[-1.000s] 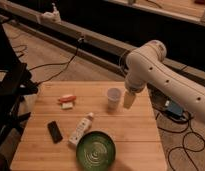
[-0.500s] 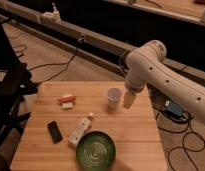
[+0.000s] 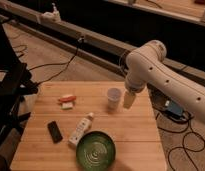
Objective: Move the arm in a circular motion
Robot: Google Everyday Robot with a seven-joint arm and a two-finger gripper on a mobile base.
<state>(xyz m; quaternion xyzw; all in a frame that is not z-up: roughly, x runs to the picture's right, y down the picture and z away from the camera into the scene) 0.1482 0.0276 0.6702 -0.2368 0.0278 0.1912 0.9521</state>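
Note:
The arm [image 3: 161, 75] is large, white and glossy, with thick tubular segments and small dark dots. It comes in from the right edge and bends down at a rounded joint [image 3: 146, 57] above the table's right side. Its narrow cylindrical tip, the gripper [image 3: 128, 99], hangs well above the wooden table [image 3: 131, 135], in view right next to a small white cup [image 3: 113, 98].
On the table lie a green bowl [image 3: 96, 150], a white bottle on its side [image 3: 81, 129], a small black object [image 3: 55, 131] and a red and white item [image 3: 67, 101]. Cables [image 3: 56, 65] run over the floor. A dark stand [image 3: 11, 90] is at the left.

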